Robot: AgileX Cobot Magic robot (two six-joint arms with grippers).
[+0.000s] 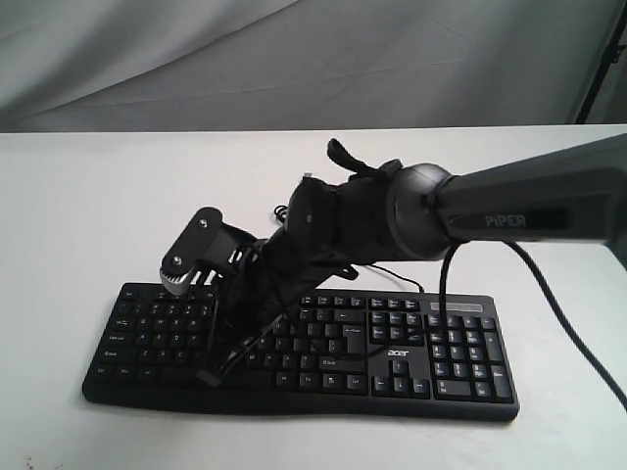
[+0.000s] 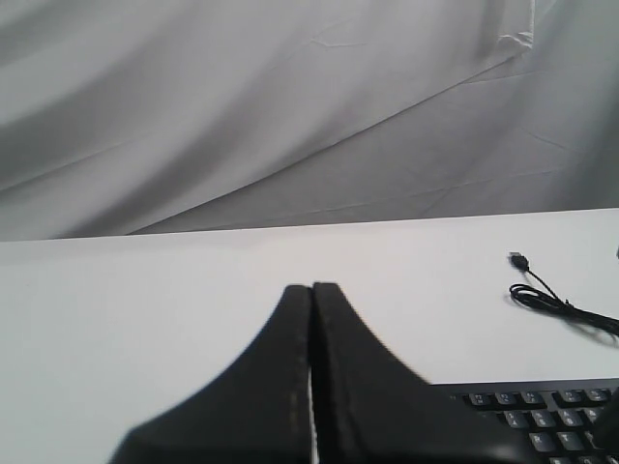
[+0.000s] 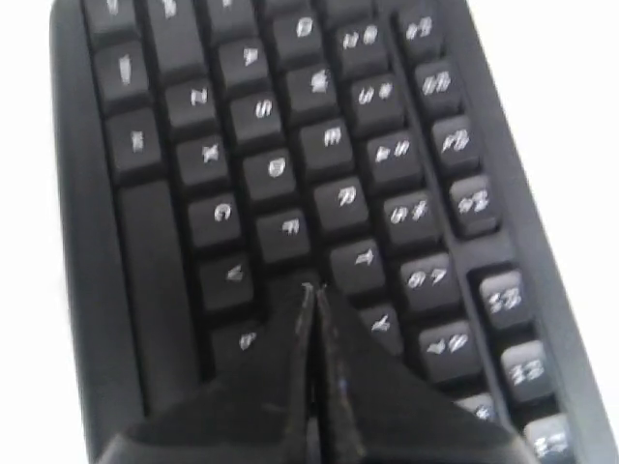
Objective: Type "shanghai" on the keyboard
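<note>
The black keyboard (image 1: 446,364) with white legends lies on the white table, number pad on the right. My right arm reaches across it, and my right gripper (image 1: 216,372) points down over the left half of the letter keys. In the right wrist view the right gripper (image 3: 311,289) is shut and empty. Its tips sit at the key just past F (image 3: 288,227) in the home row of the keyboard (image 3: 155,242); contact cannot be told. My left gripper (image 2: 311,287) is shut and empty above bare table, beside a corner of the keyboard (image 2: 546,418). It does not show in the exterior view.
The thin black USB cable (image 2: 553,298) lies coiled on the table behind the keyboard, also partly seen as the cable (image 1: 282,211). The right arm's own cable (image 1: 563,323) hangs over the number pad side. A grey cloth backdrop (image 1: 294,59) closes the rear.
</note>
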